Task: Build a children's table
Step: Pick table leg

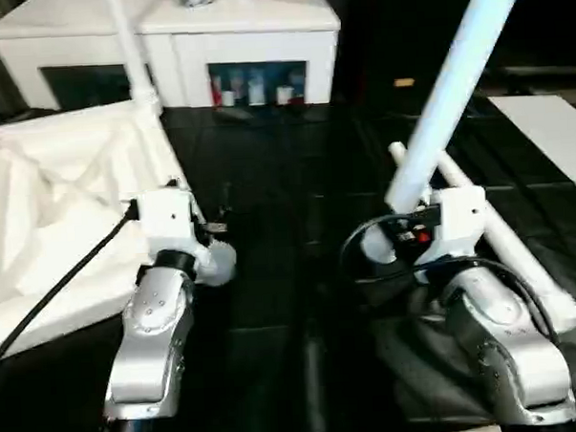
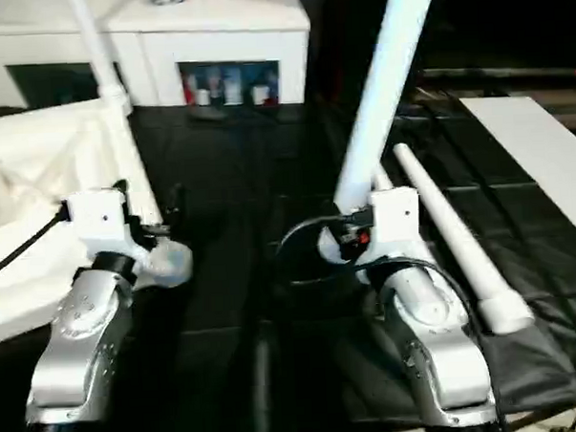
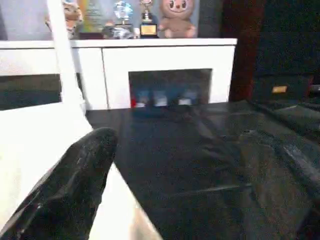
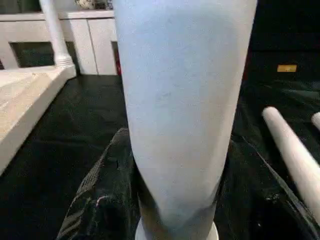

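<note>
Right hand (image 2: pixel 360 234) gripping upright leg (image 2: pixel 383 87)

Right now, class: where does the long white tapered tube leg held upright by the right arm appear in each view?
Left eye: upper right, the long white tapered tube leg.
Right eye: top centre.
Left wrist: not in it.
Right wrist: centre, close up.
Shared landmark: white cabinet.

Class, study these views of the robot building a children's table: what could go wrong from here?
1. The right gripper holds a long leg near its lower end; the raised length could swing into the leg already standing in the tabletop.
2. Two loose legs lie beside the right arm, so it could knock them rolling.
</note>
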You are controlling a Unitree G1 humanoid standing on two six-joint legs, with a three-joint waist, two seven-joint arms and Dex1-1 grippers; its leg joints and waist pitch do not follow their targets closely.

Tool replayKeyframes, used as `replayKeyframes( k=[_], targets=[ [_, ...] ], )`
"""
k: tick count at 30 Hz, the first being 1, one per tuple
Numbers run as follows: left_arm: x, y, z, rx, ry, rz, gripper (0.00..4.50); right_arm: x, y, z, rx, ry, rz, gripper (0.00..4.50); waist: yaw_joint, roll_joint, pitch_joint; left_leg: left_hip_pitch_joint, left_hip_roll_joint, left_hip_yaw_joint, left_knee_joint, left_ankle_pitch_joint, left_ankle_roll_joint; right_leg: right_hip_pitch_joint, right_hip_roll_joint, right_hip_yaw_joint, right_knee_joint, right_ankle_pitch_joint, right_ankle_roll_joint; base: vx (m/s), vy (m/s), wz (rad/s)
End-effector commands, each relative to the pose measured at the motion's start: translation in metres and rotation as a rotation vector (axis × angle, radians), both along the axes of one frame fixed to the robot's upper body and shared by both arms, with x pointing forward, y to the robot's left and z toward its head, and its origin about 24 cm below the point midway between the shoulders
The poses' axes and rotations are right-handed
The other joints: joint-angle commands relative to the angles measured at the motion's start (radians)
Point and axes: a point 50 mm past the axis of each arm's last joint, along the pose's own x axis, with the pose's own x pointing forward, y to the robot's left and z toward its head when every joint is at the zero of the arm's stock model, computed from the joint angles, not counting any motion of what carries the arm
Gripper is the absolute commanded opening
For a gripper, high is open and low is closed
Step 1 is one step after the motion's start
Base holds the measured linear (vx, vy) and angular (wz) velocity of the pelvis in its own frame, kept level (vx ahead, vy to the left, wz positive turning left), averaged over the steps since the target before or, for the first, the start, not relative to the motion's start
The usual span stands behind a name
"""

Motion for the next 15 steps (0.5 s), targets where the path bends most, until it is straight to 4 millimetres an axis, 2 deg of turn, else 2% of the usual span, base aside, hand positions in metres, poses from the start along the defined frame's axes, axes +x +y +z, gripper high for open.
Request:
replayKeyframes(
  k=[1, 2, 3, 4, 5, 6, 7, 8, 9, 10, 11, 12, 13, 14, 15],
  targets=[
    [-0.0014, -0.0064, 0.0058, 0.01, -0.033, -0.013, 4.4, 0.0023, -0.0031, 0.0014, -0.008, -0.02, -0.018, 1.85, -0.025, 0.001, -0.055, 0.072, 0.079, -0.025, -0.172, -0.557, 0.005, -0.028, 0.031, -0.059, -0.023, -0.248, -0.056, -0.047, 0.125, 0.14],
    [-0.0014, -0.0066, 0.006, 0.011, -0.034, -0.013, 4.4, 0.0024, -0.0029, 0.0013, -0.009, -0.02, -0.017, 1.85, -0.026, 0.0, -0.054, 0.07, 0.075, -0.019, -0.173, -0.606, -0.031, -0.027, 0.019, -0.057, -0.031, -0.28, -0.048, -0.071, 0.088, 0.11],
    [-0.0011, -0.0069, 0.0065, 0.015, -0.038, -0.013, 4.4, 0.003, -0.0021, 0.001, -0.009, -0.021, -0.016, 1.85, -0.023, -0.021, -0.058, 0.065, 0.067, -0.019, -0.122, -0.666, -0.066, -0.02, -0.066, -0.011, -0.1, -0.425, -0.023, -0.075, 0.051, 0.05],
    [-0.001, -0.007, 0.0068, 0.018, -0.04, -0.015, 4.4, 0.0032, -0.0017, 0.001, -0.007, -0.021, -0.014, 1.85, -0.009, -0.026, -0.056, 0.066, 0.075, -0.045, -0.061, -0.631, -0.05, -0.015, -0.146, 0.037, -0.144, -0.499, -0.016, -0.075, 0.051, 0.05],
    [-0.0009, -0.0071, 0.007, 0.021, -0.043, -0.016, 4.4, 0.0036, -0.001, 0.0009, -0.004, -0.02, -0.01, 1.85, 0.004, -0.033, -0.052, 0.053, 0.087, -0.082, 0.004, -0.543, -0.024, 0.0, -0.23, 0.086, -0.187, -0.58, -0.006, -0.066, 0.109, -0.11],
    [-0.001, -0.007, 0.0071, 0.023, -0.044, -0.016, 4.4, 0.0039, -0.0004, 0.0009, -0.002, -0.02, -0.007, 1.85, -0.024, -0.023, -0.032, 0.004, 0.08, -0.204, 0.142, -0.234, -0.044, 0.032, -0.318, 0.076, -0.222, -0.787, -0.016, -0.032, 0.198, -0.41],
    [-0.001, -0.0069, 0.007, 0.021, -0.043, -0.015, 4.4, 0.0041, -0.0001, 0.001, -0.002, -0.021, -0.004, 1.85, -0.043, -0.016, -0.018, 0.008, 0.076, -0.226, 0.126, -0.268, -0.081, 0.046, -0.294, 0.021, -0.224, -0.84, -0.023, -0.032, 0.198, -0.41],
    [-0.0012, -0.0065, 0.0069, 0.017, -0.042, -0.013, 4.4, 0.0046, 0.0007, 0.0012, -0.004, -0.024, 0.002, 1.85, -0.079, 0.037, -0.005, 0.027, 0.049, -0.198, -0.069, -0.759, -0.169, 0.033, -0.054, -0.146, -0.095, -0.775, -0.004, -0.02, 0.241, -0.45],
    [-0.0014, -0.0064, 0.0069, 0.016, -0.042, -0.012, 4.4, 0.0048, 0.001, 0.0013, -0.006, -0.026, 0.004, 1.85, -0.077, 0.05, 0.006, -0.088, -0.041, -0.12, -0.253, -1.168, -0.338, 0.14, 0.087, -0.211, 0.189, -0.287, -0.065, -0.128, 0.27, -0.11],
    [-0.0014, -0.0063, 0.0069, 0.016, -0.042, -0.011, 4.4, 0.005, 0.0012, 0.0014, -0.007, -0.027, 0.005, 1.85, -0.04, 0.056, 0.008, -0.083, -0.056, -0.064, -0.268, -1.15, -0.356, 0.151, 0.114, -0.231, 0.191, -0.196, -0.08, -0.17, 0.311, -0.03],
    [-0.0016, -0.0062, 0.0073, 0.015, -0.046, -0.011, 4.4, 0.0052, 0.0014, 0.0015, -0.009, -0.029, 0.007, 1.85, -0.05, 0.037, -0.026, -0.039, -0.033, -0.073, -0.236, -0.933, -0.361, 0.158, 0.093, -0.197, 0.162, -0.195, -0.1, -0.151, 0.174, 0.12],
    [-0.0017, -0.0061, 0.0077, 0.014, -0.048, -0.01, 4.4, 0.0054, 0.0015, 0.0014, -0.009, -0.03, 0.008, 1.85, -0.06, -0.052, -0.108, 0.029, 0.036, -0.087, -0.085, -0.443, -0.428, 0.087, -0.106, -0.08, 0.05, -0.497, -0.081, 0.0, 0.0, 0.0],
    [-0.0018, -0.006, 0.0084, 0.014, -0.053, -0.01, 4.4, 0.0056, 0.0016, 0.0012, -0.01, -0.03, 0.009, 1.85, -0.065, -0.082, -0.117, 0.049, 0.044, -0.154, 0.127, -0.247, -0.318, 0.037, -0.245, -0.021, -0.059, -0.59, -0.057, 0.0, 0.0, 0.0],
    [-0.0018, -0.006, 0.0084, 0.014, -0.053, -0.01, 4.4, 0.0056, 0.0016, 0.0012, -0.01, -0.03, 0.009, 1.85, -0.045, -0.064, -0.088, -0.103, 0.013, -0.211, 0.184, -0.196, -0.154, 0.178, -0.252, 0.062, -0.098, -0.321, -0.158, 0.121, 0.033, -0.07],
    [-0.0019, -0.0059, 0.0088, 0.014, -0.056, -0.009, 4.4, 0.0057, 0.0017, 0.0011, -0.009, -0.031, 0.01, 1.85, -0.001, -0.042, -0.066, -0.112, 0.023, -0.215, 0.157, -0.177, -0.156, 0.198, -0.19, 0.006, -0.07, 0.01, -0.278, 0.086, 0.171, -0.13]
  ],
)
